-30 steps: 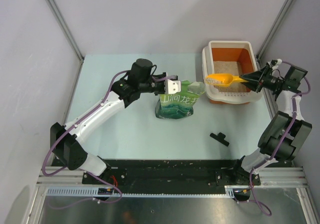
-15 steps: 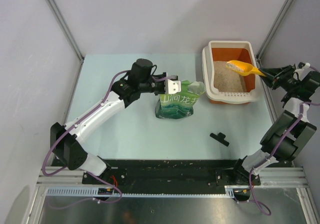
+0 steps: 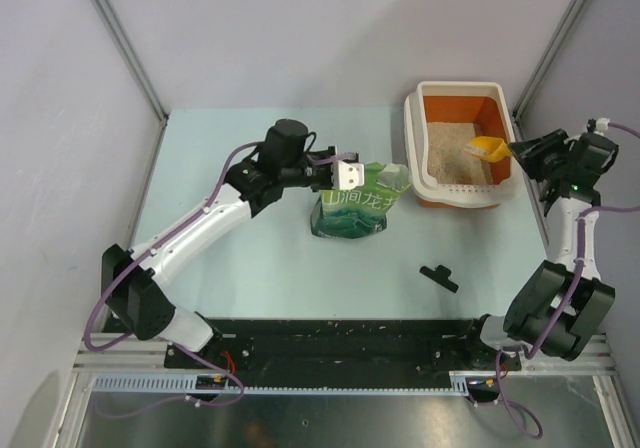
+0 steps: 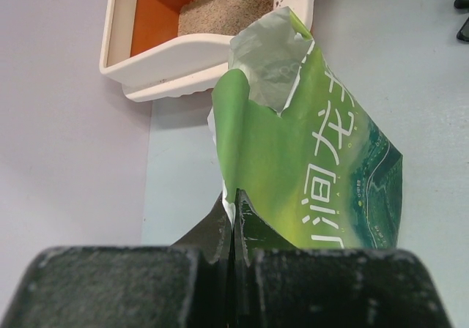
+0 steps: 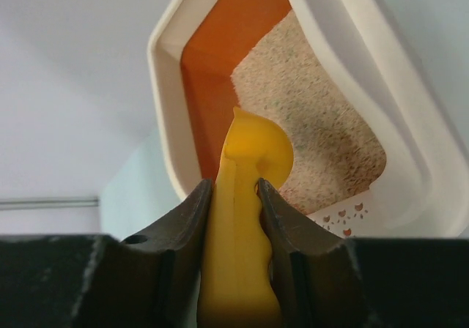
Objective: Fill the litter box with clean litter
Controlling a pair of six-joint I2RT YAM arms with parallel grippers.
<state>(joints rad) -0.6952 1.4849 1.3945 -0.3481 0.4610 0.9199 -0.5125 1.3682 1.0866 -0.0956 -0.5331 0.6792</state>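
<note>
The litter box (image 3: 413,140), orange with a wide white rim, stands at the back right of the table. Pale clean litter (image 3: 448,155) covers its floor, also seen in the left wrist view (image 4: 227,9) and the right wrist view (image 5: 308,116). My right gripper (image 3: 522,151) is shut on the handle of a yellow-orange scoop (image 3: 487,148) whose bowl hangs over the right side of the litter. From the wrist, the scoop (image 5: 245,196) sits between the jaws (image 5: 234,185). My left gripper (image 3: 347,176) is shut on the top edge of the upright green bag (image 3: 355,210), torn open at its top (image 4: 271,50).
A small black part (image 3: 438,276) lies on the table in front of the box, toward the right arm's base. Grey cell walls and slanted posts close in the back and both sides. The box rim (image 4: 168,53) sits just right of the bag.
The right gripper carried the scoop from the box's front left rim across the litter to its right side and pulled back. The left arm and the bag have stayed still.
</note>
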